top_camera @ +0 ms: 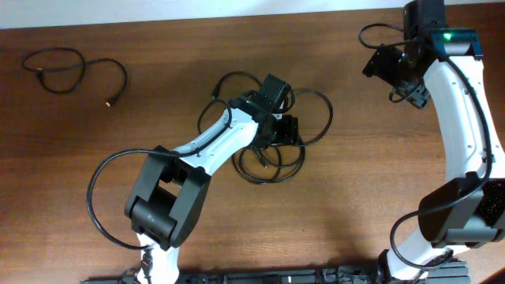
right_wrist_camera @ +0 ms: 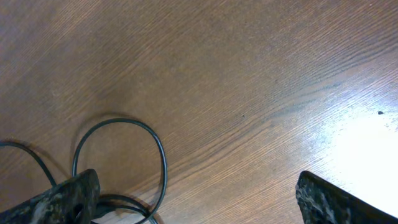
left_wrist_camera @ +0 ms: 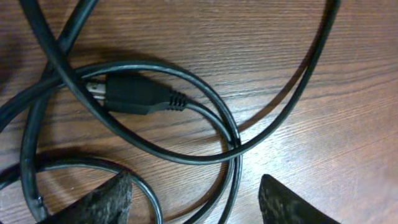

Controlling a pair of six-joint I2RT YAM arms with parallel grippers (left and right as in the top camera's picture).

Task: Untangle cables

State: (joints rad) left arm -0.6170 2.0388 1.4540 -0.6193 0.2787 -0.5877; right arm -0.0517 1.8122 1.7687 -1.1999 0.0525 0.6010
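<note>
Brown wood makes up the whole surface [top_camera: 379, 197], and on it you have the black cables in two places. One single cable [top_camera: 125, 79] lies alone near the far left corner, in one loose loop. Its light tip [top_camera: 108, 103] lies outside that loop, and the cable is well apart from everything else. The other cords form one tangle [top_camera: 272, 163] in the middle of the surface, with several loops crossing one another. I cannot count from above how many cords are in this tangle, because your left arm [top_camera: 213, 142] covers its middle.

Your left pincer [left_wrist_camera: 196, 202] hangs directly over the tangle with its two fingers [left_wrist_camera: 102, 202] spread wide. Thin strands run through the gap, but nothing is clamped. In the left wrist view you see one plug [left_wrist_camera: 137, 94] lying flat, with metal prongs [left_wrist_camera: 94, 88] at one end. One thicker cord crosses just over these prongs.

Your right arm [top_camera: 465, 102] stands at the right side, and your right pincer [right_wrist_camera: 202, 202] is well apart from the tangle. It is also spread wide and holds nothing. Under it you see wood and one thin black loop [right_wrist_camera: 163, 158] at the lower left of its view. I cannot tell to which cord this loop belongs.
</note>
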